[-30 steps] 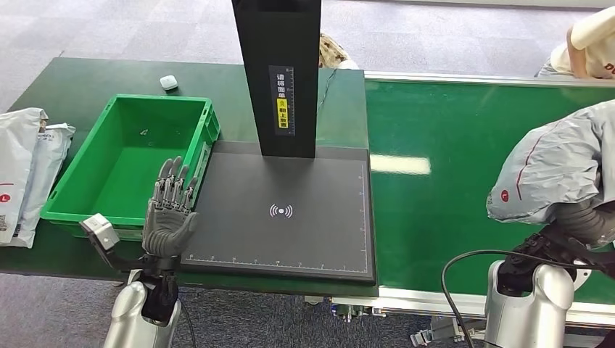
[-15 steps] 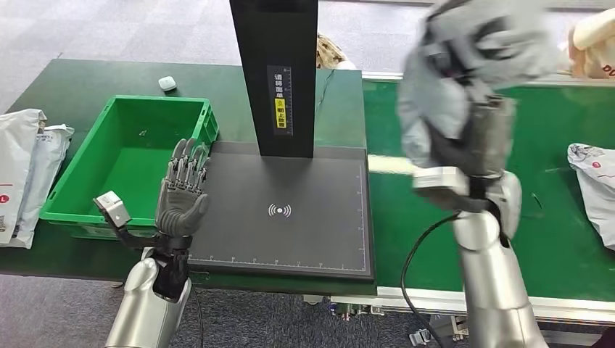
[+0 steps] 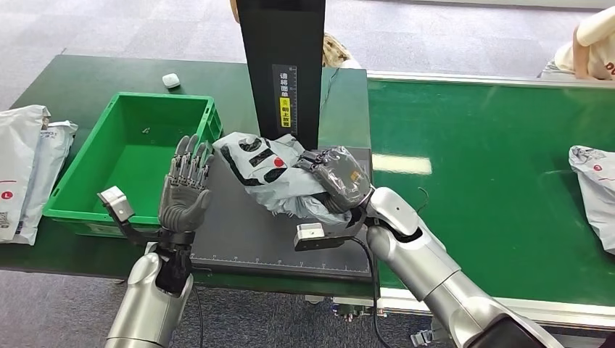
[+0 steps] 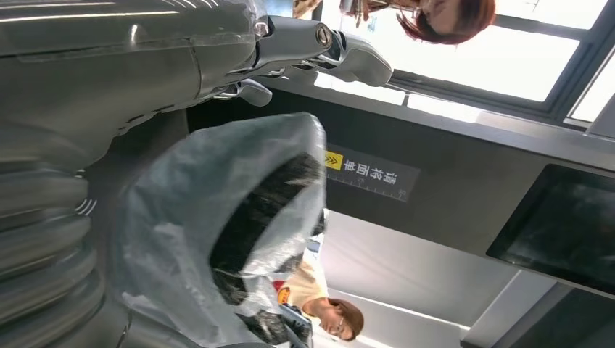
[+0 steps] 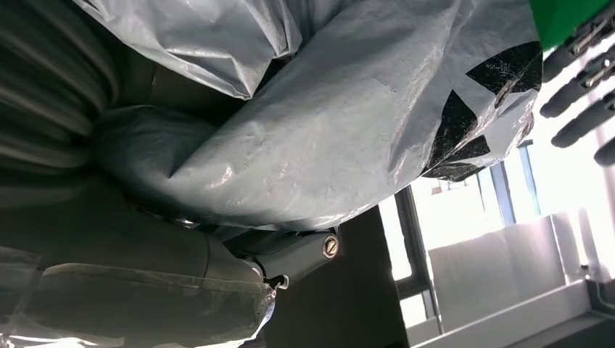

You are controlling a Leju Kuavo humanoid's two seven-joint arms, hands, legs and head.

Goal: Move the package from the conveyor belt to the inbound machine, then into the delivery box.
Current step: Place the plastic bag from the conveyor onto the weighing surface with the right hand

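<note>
Crinkled grey plastic package [image 3: 272, 174] swung from belt over matte scanner pad [image 3: 246, 232] | right robot hand [image 3: 335, 177] gripping

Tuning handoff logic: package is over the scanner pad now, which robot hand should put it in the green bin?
Likely left. The left robot hand is open, beside the green bin. The right robot hand holds the package, farther away across the pad.

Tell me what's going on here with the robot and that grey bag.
The robot's right hand grips a grey package over the black scanner pad, in front of the machine's upright column. Its left hand is raised, empty and open, beside the green box. Another package lies on the conveyor belt.
</note>
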